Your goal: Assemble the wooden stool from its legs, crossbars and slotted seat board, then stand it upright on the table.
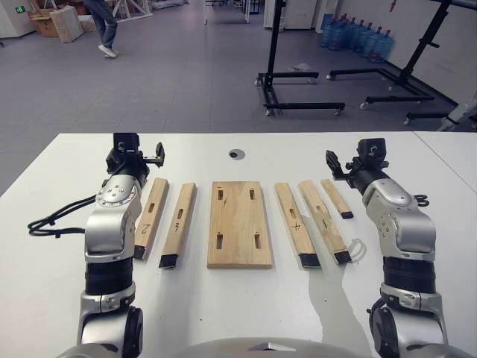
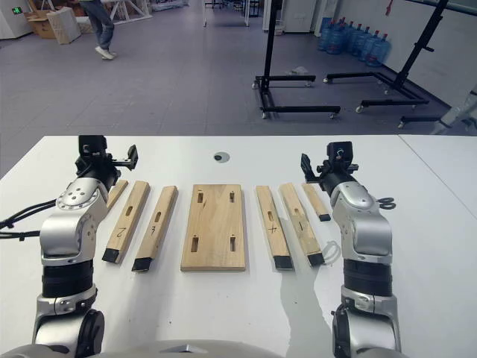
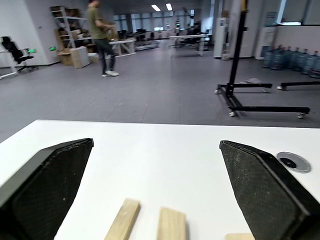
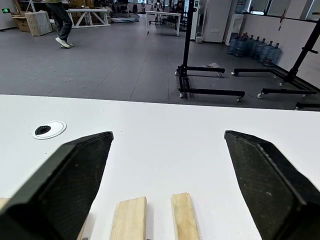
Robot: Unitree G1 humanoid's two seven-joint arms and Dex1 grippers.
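All the stool parts lie flat and apart on the white surface (image 1: 313, 149), none of them joined. The slotted seat board (image 1: 239, 224) sits mid-surface with four slots showing, its length running from the near edge toward the far edge. On the left-edge side, the first long stick (image 1: 151, 218) carries a handwritten 2, and the second long stick (image 1: 178, 224) has what looks like a 4. On the right-edge side, the crossed stick (image 1: 297, 224) bears a cross-like mark and the stroke stick (image 1: 323, 221) a line like a 1. Beyond those lies a short crossbar (image 1: 336, 198), with no mark I can read. Another short piece (image 2: 115, 192) peeks out beside the left arm, mostly hidden. The left tool (image 1: 141, 153) hovers over the far ends of the left sticks, fingers spread wide and empty. The right tool (image 1: 350, 160) is likewise wide and empty by the short crossbar's far end. A round grommet (image 1: 236, 154) sits near the far edge, and a black cable (image 1: 52, 216) trails toward the left edge. Beyond are a grey floor (image 1: 186, 74), black wheeled stands (image 1: 298, 74) and blue water bottles (image 1: 358, 33). A pale loop (image 1: 358, 250) beside the right arm is hard to make out.
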